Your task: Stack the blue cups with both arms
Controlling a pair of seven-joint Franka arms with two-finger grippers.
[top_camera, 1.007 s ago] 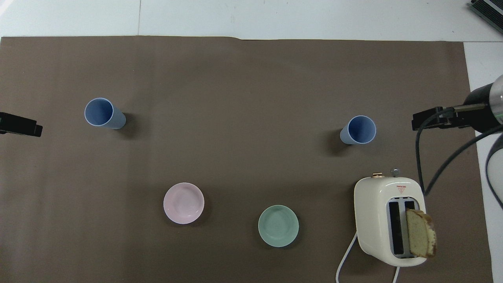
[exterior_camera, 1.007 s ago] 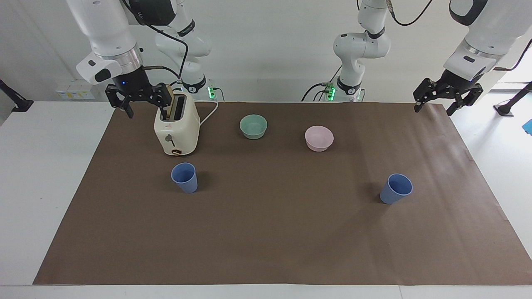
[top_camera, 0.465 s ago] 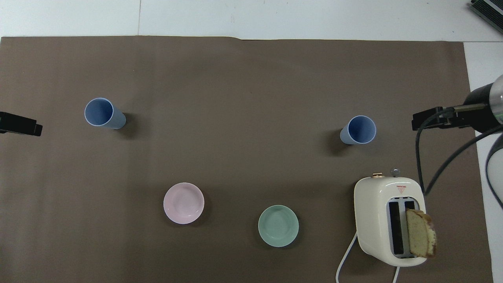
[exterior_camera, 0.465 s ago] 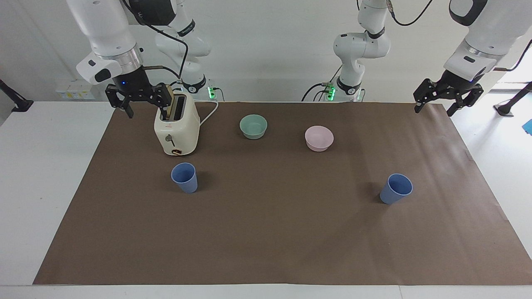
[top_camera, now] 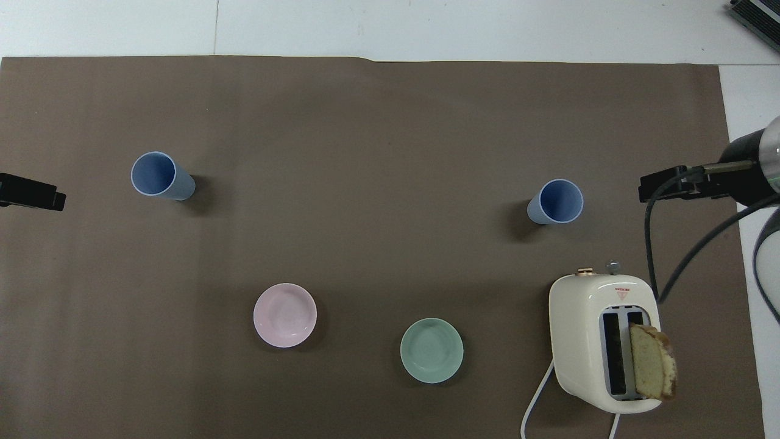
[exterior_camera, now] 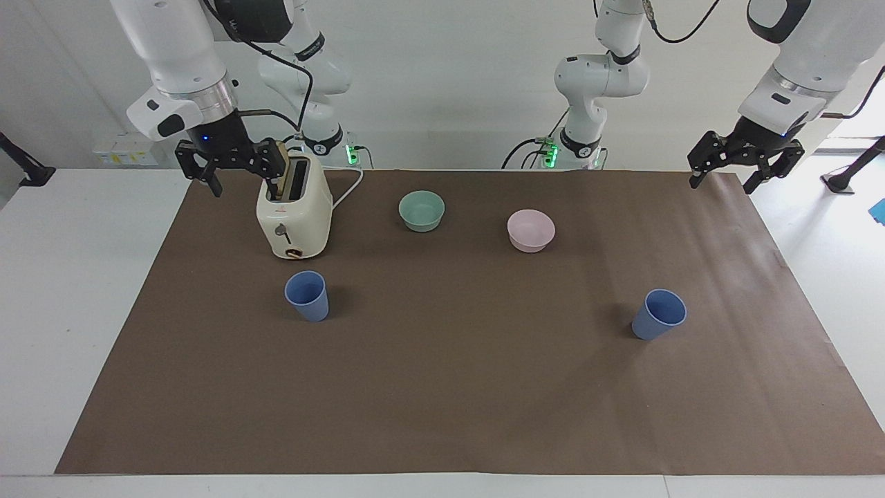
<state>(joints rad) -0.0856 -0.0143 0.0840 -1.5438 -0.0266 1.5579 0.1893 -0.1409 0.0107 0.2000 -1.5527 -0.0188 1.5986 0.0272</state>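
Note:
Two blue cups stand upright and apart on the brown mat. One cup is just farther from the robots than the toaster, toward the right arm's end. The other cup is toward the left arm's end. My right gripper hangs open and empty in the air well above the toaster's height, past its end by the cup. My left gripper hangs open and empty high over the mat's side edge at its own end. Neither gripper touches a cup.
A cream toaster with a bread slice sticking out of a slot stands near the right arm. A mint-green bowl and a pink bowl sit nearer to the robots than the cups.

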